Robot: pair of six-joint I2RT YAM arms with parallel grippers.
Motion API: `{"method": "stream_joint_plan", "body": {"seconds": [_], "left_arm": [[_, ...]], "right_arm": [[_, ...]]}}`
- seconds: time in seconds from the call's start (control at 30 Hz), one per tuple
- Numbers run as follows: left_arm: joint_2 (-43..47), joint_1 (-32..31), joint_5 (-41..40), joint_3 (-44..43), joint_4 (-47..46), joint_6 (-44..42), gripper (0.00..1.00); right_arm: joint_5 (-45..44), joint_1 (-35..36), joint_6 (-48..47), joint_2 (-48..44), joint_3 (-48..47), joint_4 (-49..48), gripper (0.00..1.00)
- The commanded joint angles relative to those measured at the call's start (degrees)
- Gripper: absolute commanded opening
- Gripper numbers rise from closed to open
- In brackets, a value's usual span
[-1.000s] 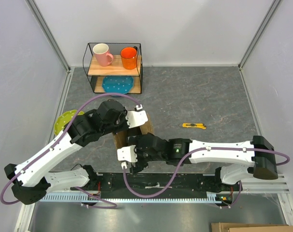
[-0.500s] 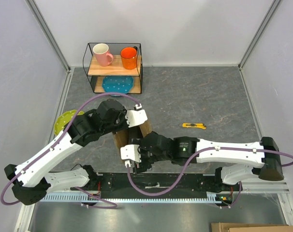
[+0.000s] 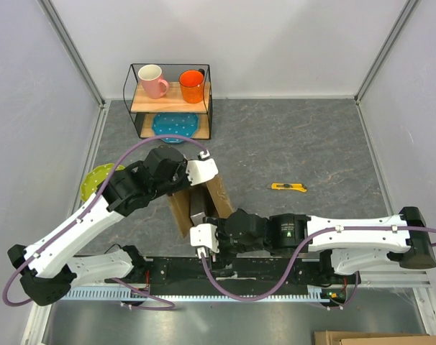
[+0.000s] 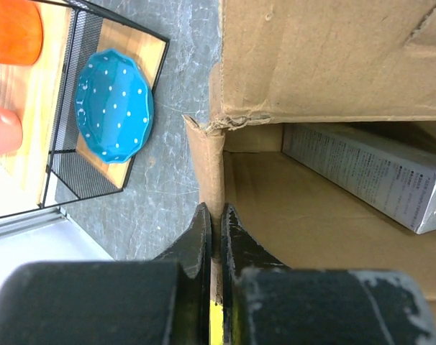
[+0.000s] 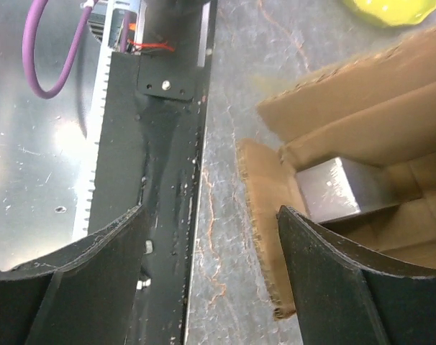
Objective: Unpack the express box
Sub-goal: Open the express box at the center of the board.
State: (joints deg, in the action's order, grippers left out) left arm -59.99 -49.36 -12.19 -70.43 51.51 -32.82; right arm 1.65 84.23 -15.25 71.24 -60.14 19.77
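Left gripper [image 4: 213, 228] is pinched onto a flap of the open express box [image 4: 326, 57], just beside the spread right gripper [image 5: 211, 223], which should be guided onto the silver carton [image 5: 340, 188] inside.

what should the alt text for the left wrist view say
The left gripper pinches a cardboard edge of the open express box, which holds a silver printed carton. A blue dotted dish sits on a wire shelf at left.
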Motion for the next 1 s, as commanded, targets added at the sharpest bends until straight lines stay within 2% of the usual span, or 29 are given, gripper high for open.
{"method": "stream_joint_plan", "body": {"seconds": [0.0,0.17,0.3,0.43,0.57,0.7,0.87,0.97], "left_arm": [[-1.3,0.6,0.6,2.1,5.4,1.2,0.02],[-1.5,0.9,0.8,1.9,5.4,1.5,0.02],[-1.8,1.1,2.2,-0.3,6.1,2.4,0.02],[-1.7,1.5,6.4,-1.5,7.7,3.4,0.02],[-1.6,1.8,7.5,-2.4,8.0,3.7,0.02],[-1.4,2.0,8.0,-2.3,8.2,3.6,0.02],[-0.7,2.6,7.9,-1.5,8.2,3.4,0.02],[-0.7,3.0,7.8,-1.4,8.1,3.4,0.02]], "right_arm": [[-0.9,1.0,5.5,-1.2,3.3,0.0,0.80],[-4.9,1.9,7.3,-2.8,6.9,-2.8,0.82],[-14.4,1.9,6.6,-1.8,7.3,-4.3,0.86],[-22.2,0.8,6.7,-1.8,8.0,-9.6,0.89],[-25.8,-1.1,11.4,-2.9,11.8,-17.6,0.87],[-22.9,-1.8,17.0,-4.5,15.9,-24.4,0.86],[-3.7,-1.9,17.7,-8.8,19.4,-28.5,0.84],[-2.1,-1.9,17.5,-14.4,18.8,-25.6,0.90]]}}
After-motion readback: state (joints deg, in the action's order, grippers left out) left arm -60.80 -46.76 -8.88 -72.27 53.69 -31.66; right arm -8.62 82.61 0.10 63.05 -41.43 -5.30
